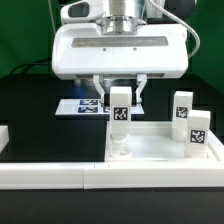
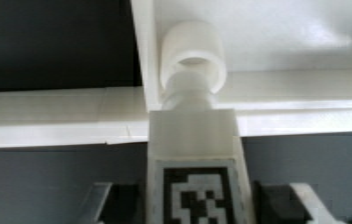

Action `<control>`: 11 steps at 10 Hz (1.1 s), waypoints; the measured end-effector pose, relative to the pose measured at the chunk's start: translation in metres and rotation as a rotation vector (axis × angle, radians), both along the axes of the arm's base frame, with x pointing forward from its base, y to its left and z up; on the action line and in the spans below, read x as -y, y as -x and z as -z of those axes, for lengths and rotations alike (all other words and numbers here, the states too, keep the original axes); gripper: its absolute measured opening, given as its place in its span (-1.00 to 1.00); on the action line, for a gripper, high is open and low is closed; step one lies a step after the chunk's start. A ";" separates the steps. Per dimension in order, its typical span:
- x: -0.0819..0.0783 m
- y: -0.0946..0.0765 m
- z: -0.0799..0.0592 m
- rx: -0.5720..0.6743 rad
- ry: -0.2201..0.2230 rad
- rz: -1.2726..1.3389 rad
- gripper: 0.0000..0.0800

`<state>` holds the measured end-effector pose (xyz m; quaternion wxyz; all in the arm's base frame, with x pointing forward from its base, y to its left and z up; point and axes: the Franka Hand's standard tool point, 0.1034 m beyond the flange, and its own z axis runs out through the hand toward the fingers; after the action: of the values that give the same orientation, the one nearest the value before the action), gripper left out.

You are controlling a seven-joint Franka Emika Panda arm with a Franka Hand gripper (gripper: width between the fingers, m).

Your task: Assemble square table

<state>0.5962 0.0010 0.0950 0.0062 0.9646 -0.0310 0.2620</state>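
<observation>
My gripper [image 1: 120, 100] is shut on a short white leg [image 1: 120, 118] with a black-and-white tag, held upright. The leg's lower end sits at the near-left corner of the white square slab [image 1: 165, 150]. In the wrist view the leg [image 2: 194, 140] runs away from the gripper [image 2: 199, 200], and its far end meets a round corner socket [image 2: 194, 62] of the slab [image 2: 288, 35]. One finger [image 2: 116, 198] shows on each side of the tag. Two more tagged legs [image 1: 182, 108] [image 1: 197, 133] stand at the slab's right side. Any fourth leg is out of view.
A long low white border wall [image 1: 50, 177] runs along the front of the black table. The marker board [image 1: 78, 105] lies flat behind the gripper. A white block [image 1: 4, 136] shows at the exterior view's left edge.
</observation>
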 end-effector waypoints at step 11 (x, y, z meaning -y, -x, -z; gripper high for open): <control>-0.002 -0.002 0.019 -0.001 0.008 -0.003 -0.27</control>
<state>0.5986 0.0030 0.0755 0.0097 0.9647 -0.0285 0.2615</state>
